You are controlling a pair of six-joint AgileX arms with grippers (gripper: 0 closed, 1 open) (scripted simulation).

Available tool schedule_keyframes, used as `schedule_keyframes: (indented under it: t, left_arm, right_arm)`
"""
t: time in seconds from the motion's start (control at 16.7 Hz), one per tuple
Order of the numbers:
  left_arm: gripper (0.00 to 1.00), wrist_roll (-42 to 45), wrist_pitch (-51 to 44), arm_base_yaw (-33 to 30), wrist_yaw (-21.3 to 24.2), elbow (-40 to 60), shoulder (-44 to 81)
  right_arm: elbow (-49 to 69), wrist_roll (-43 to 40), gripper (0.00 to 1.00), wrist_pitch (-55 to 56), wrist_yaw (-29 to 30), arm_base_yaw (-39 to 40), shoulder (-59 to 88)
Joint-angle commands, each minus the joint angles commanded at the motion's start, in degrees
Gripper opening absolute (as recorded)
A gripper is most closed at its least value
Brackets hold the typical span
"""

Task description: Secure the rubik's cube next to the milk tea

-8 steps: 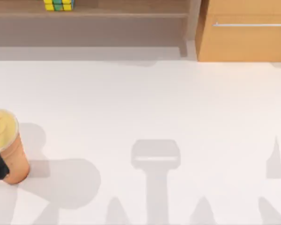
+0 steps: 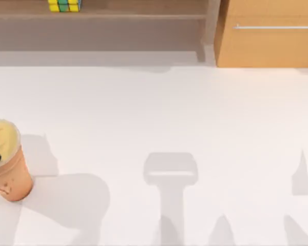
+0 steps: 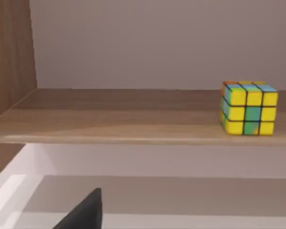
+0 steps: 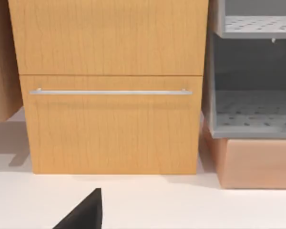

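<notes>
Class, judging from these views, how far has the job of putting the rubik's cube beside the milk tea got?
Nothing looks done yet: the rubik's cube sits on the wooden shelf, apart from the milk tea at the table's left edge. In hand: a dark piece of the left arm overlaps the cup's rim. Left: grasp the cube, carry it down, set it beside the cup.

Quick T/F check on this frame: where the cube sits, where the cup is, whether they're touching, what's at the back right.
1. The rubik's cube sits on a wooden shelf. True.
2. The milk tea stands at the table's right edge. False: it stands near the left edge in the top view.
3. The cube is touching the milk tea. False: the cube is up on the shelf at the back, the cup far forward on the white table.
4. A wooden drawer front with a metal bar handle stands at the back right. True.
5. The cup lies tipped on its side. False: it stands upright, wide top up.
</notes>
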Motion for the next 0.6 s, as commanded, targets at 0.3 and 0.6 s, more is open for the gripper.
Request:
schedule_keyframes:
  t: [0.3,0.6]
  left_arm:
    - [1.00,0.2,15.9,-3.4,-3.6,13.2,26.8]
    - [1.00,0.0,32.4,-7.5,-7.2,26.8,60.8]
  right_arm:
    - [0.0,0.0,1.00,0.0,0.0,0.0,0.0]
    - [0.0,0.0,1.00,0.0,0.0,0.0,0.0]
